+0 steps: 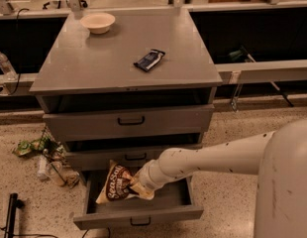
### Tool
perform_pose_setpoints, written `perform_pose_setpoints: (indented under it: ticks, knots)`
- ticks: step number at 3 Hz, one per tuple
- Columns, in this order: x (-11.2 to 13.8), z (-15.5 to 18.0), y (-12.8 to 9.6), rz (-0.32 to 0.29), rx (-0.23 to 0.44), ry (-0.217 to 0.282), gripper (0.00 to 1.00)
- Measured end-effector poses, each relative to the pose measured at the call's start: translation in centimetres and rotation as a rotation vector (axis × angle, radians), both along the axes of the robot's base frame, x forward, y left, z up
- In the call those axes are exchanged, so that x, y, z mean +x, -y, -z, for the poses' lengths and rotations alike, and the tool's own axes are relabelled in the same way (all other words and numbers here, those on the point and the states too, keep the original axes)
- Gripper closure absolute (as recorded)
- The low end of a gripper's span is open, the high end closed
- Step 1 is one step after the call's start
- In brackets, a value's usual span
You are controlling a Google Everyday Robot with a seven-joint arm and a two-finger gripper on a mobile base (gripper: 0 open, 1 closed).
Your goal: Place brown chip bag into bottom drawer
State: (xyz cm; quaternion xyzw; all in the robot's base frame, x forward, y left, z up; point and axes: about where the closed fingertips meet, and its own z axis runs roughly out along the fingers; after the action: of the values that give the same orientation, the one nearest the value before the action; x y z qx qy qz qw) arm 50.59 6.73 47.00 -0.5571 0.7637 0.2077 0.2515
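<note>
The hand (139, 186) sits at the end of the white arm (208, 157), low over the open bottom drawer (138, 214). It is clenched on the brown chip bag (116, 182), and the bag's tan lower right corner is bunched around its tip. The bag stands out to the left of the hand, tilted, with its dark "Sea Salt" panel facing up and outward. It hangs over the left half of the drawer's box, and its top edge reaches up in front of the drawer above. Whether its lower edge touches the drawer floor cannot be told.

Below and in front of the hand runs the drawer's grey front wall with a small black handle (140, 222). To the right of the hand the drawer floor shows bare grey.

Just above the hand is the middle drawer (158, 155), and above that the top drawer (128, 120) — both pushed in. Higher up is the table (94, 73), the flat grey top of the cabinet. On it, well above the hand, lies a small dark blue-and-white packet (149, 60), and farther back and to the left stands a pale bowl (97, 22).

Left of the hand, on the speckled floor beside the cabinet, lies a heap of litter (42, 155) — green wrappers and a clear bottle among it.
</note>
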Motion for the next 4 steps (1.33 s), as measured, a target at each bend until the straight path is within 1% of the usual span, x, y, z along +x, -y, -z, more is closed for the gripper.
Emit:
perform_pose_setpoints:
  ticks: [1,2,3,4]
  knots:
    - [0.6,4.5,1.5,0.017,0.006,-0.017,1.0]
    - [1.7,9.7,2.6,0.017,0.007,-0.046,1.0]
    - [3.1,13.9,3.3,0.026,0.018,-0.079,1.0]
    - [4.4,16.6,3.6,0.034,0.03,-0.098,1.0]
